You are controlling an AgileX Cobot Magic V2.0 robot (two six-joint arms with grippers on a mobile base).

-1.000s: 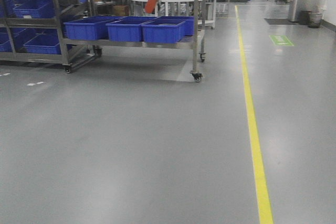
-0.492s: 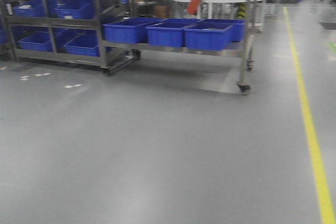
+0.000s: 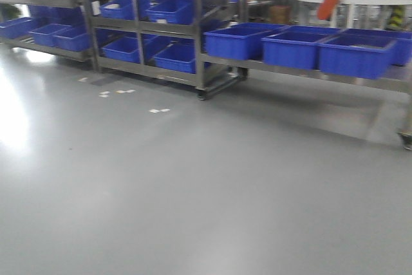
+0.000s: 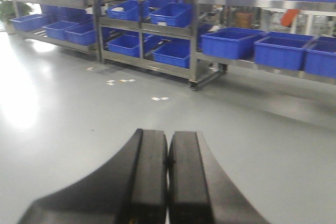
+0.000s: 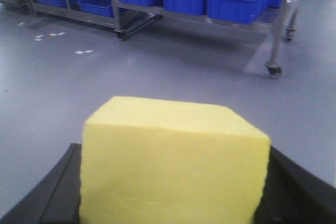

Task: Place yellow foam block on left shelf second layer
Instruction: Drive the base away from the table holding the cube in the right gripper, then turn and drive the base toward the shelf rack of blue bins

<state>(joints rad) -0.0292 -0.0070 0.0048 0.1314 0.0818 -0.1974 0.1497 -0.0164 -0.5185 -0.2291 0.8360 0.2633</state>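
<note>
The yellow foam block (image 5: 173, 161) fills the lower part of the right wrist view, clamped between the black fingers (image 5: 50, 192) of my right gripper (image 5: 173, 182) above the grey floor. My left gripper (image 4: 168, 150) is shut and empty, its two black fingers pressed together, pointing at the shelves. The left metal shelf (image 3: 138, 27) with blue bins on its layers stands at the back left of the front view and also shows in the left wrist view (image 4: 142, 27). Neither gripper shows in the front view.
A wheeled metal rack (image 3: 309, 69) with blue bins (image 3: 293, 46) stands at the back right. More shelving with bins (image 3: 45, 30) runs along the far left. White tape marks (image 3: 122, 92) lie on the grey floor before the shelves.
The front view has swung left: the wheeled rack slid to the right, the yellow floor line left the view, and the left shelves came into view.
</note>
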